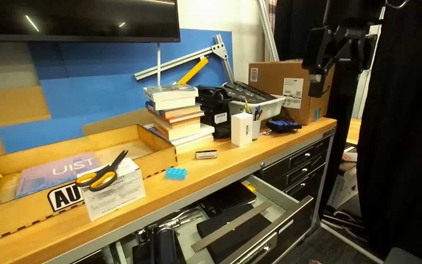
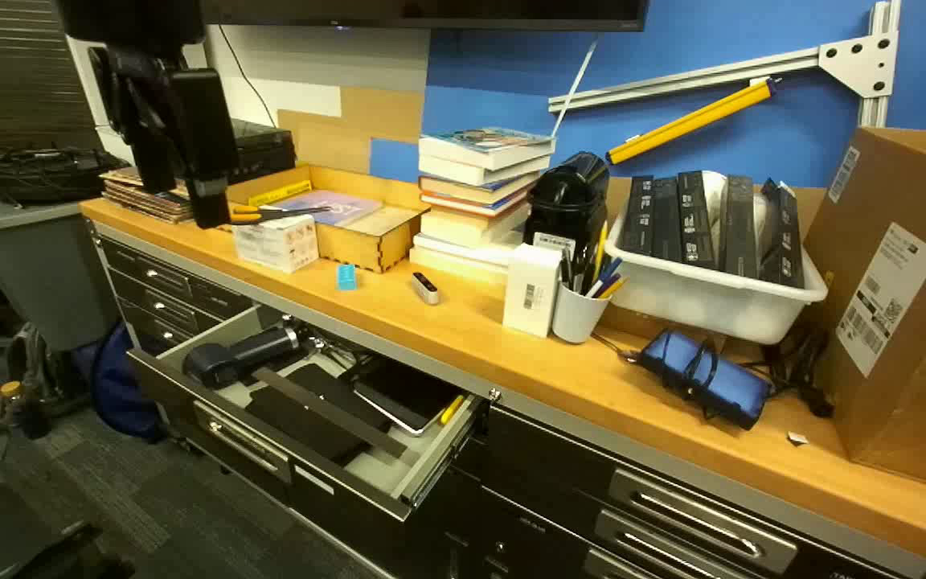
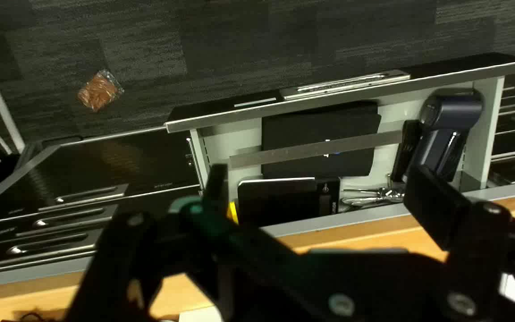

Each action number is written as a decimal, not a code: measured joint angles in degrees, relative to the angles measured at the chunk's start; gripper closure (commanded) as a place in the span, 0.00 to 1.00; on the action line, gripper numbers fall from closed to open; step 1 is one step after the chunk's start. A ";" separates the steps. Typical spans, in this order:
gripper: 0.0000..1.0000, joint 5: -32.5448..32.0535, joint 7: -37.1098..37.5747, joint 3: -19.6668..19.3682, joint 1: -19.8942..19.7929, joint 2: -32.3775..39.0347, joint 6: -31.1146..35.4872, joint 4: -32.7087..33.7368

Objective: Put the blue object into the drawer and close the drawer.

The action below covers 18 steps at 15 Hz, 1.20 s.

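The blue object (image 1: 176, 173) is a small cyan ridged block on the wooden worktop. It also shows in an exterior view (image 2: 346, 277), close to the worktop's front edge above the drawer. The drawer (image 1: 291, 214) is pulled open in both exterior views (image 2: 270, 435) and in the wrist view (image 3: 329, 99). It holds dark flat items, a metal strip and a dark handheld device. My gripper (image 1: 343, 73) hangs high in the air, apart from block and drawer. It shows in an exterior view (image 2: 183, 181). In the wrist view its fingers (image 3: 324, 190) are spread with nothing between them; the blue object is out of sight there.
Near the block are a small white-and-black item (image 1: 206, 154), a white box with scissors on it (image 1: 123, 187), a wooden tray (image 1: 158, 146) and a book stack (image 1: 178, 121). Further along stand a white box (image 2: 530, 289), a pen cup (image 2: 578, 314), a white bin (image 2: 712, 301) and a carton (image 2: 905, 305).
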 measured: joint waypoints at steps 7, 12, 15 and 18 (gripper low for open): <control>0.00 0.00 0.00 0.00 0.00 -0.36 0.03 0.76; 0.00 0.00 0.00 0.00 0.00 -0.30 0.01 0.68; 0.00 -0.02 0.02 1.11 0.25 1.44 2.48 0.82; 0.00 -0.02 0.11 4.62 1.76 7.93 9.19 3.62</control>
